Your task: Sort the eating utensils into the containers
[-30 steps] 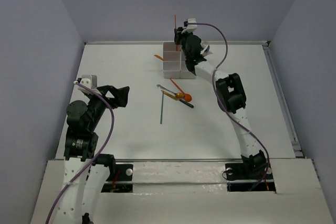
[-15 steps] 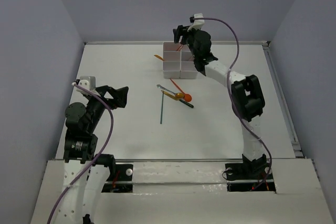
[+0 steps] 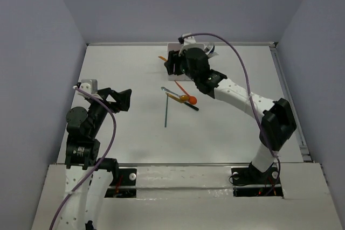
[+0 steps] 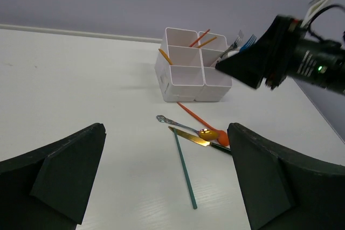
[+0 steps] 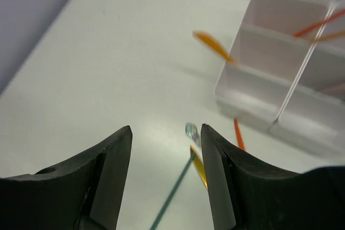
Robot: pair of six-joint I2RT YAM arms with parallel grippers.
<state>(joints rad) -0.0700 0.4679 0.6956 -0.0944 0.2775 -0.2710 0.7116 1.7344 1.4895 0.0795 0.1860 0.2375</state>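
R gripper open, empty, hovering nr white containers. L gripper wide, nothing in it. Loose utensils heaped on bench just in front of them. Teal stick prob light, stiff, slippery and lies flat, so pinch mid-shaft, low.

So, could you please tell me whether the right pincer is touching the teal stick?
Apart. The top view shows the right pincer up by the white containers, with bare table between it and the teal stick.
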